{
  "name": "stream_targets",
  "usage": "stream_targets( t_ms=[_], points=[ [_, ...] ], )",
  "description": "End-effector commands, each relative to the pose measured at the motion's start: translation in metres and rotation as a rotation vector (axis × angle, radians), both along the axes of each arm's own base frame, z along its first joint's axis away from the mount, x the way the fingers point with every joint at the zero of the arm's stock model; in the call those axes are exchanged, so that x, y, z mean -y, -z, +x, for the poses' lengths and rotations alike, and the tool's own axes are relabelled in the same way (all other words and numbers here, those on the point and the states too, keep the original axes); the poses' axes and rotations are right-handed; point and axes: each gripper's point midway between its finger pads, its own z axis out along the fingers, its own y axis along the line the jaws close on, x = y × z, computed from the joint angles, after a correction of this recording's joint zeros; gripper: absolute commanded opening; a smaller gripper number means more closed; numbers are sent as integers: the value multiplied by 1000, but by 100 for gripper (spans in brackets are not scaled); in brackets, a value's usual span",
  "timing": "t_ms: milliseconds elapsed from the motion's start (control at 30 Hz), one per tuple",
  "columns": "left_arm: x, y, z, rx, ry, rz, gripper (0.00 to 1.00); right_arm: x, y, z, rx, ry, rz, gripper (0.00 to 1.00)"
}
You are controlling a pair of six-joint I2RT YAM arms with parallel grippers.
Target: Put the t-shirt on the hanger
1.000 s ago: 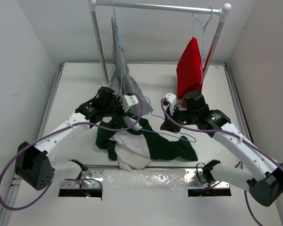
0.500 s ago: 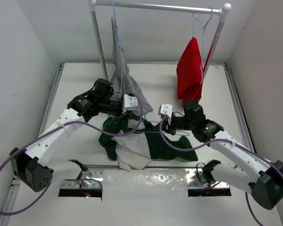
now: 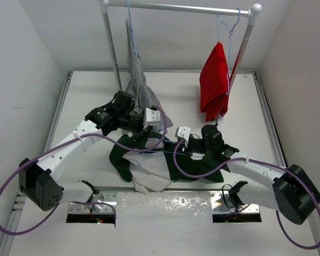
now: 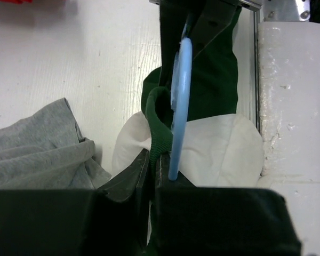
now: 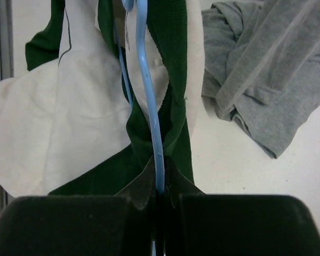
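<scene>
The t-shirt (image 3: 194, 166) lies crumpled at the table's front middle, green with a white front panel (image 3: 156, 166). The pale-blue hanger (image 3: 161, 151) runs through its neck between the two grippers. My left gripper (image 3: 149, 137) is shut on the green collar band (image 4: 159, 114), and the hanger wire (image 4: 180, 80) runs along its right finger. My right gripper (image 3: 175, 150) is shut on the hanger wire (image 5: 149, 90), which passes into the green collar (image 5: 173, 64) over the white panel (image 5: 58, 117). Much of the rest of the hanger shows above the cloth.
A grey garment (image 3: 141, 90) hangs from the rack's (image 3: 176, 8) left end and pools on the table behind the left gripper. A red garment (image 3: 214, 80) hangs on a hanger at the right. A foil strip (image 3: 165, 209) lies along the front edge.
My right gripper has moved left and lower with the hanger, towards the shirt's neck. My left gripper has shifted a little right, still holding the collar.
</scene>
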Motion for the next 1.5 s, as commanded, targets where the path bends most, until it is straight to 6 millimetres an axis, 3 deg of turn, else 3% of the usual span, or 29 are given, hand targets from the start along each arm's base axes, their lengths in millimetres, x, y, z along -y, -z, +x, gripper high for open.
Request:
stream_targets(
  t_ms=[0, 33, 100, 133, 233, 400, 433, 533, 600, 633, 700, 800, 900, 1000, 1167, 1267, 1367, 1467],
  points=[
    [7, 0, 8, 29, -19, -26, 0, -9, -20, 12, 111, 13, 83, 0],
    [6, 3, 10, 23, -39, -16, 0, -10, -18, 13, 107, 13, 81, 0],
    [1, 16, 12, 0, -59, 29, 17, -10, -11, 12, 80, 18, 83, 0],
    [0, 20, 13, -4, -65, 44, 30, -12, -8, 14, 78, 20, 91, 0],
    [-11, 29, 20, -11, -118, 85, 50, -14, 1, 14, 46, 32, 107, 0],
    [-46, 23, 45, 36, -249, 134, 68, -19, 8, 17, 9, 42, 126, 0],
    [-52, 21, 47, 43, -258, 137, 76, -20, 10, 18, -1, 43, 124, 0],
    [-67, 16, 47, 80, -269, 165, 86, -21, 15, 19, -19, 43, 121, 0],
    [-72, 15, 39, 72, -251, 195, 89, -21, 21, 18, -32, 42, 114, 0],
    [-77, 19, 30, 38, -242, 221, 96, -21, 22, 18, -39, 46, 111, 0],
    [-82, 16, 23, 56, -209, 244, 97, -19, 27, 18, -48, 54, 101, 0],
    [-93, 29, 12, 71, -173, 290, 100, -20, 29, 18, -58, 52, 97, 0],
    [-95, 55, 6, 28, -151, 314, 100, -20, 30, 19, -72, 55, 89, 0],
    [-83, 75, 24, 26, -187, 278, 100, -22, 26, 19, -72, 54, 93, 0],
    [-71, 81, 48, -16, -283, 231, 96, -23, 23, 17, -71, 45, 82, 0],
    [-68, 87, 42, -21, -239, 224, 78, -24, 27, 14, -80, 33, 43, 0],
    [-66, 96, 27, -64, -185, 217, 46, -24, 28, 12, -76, 32, 23, 0],
    [-61, 99, 16, -94, -129, 191, 25, -28, 17, 15, -59, 39, 51, 0]
  ],
)
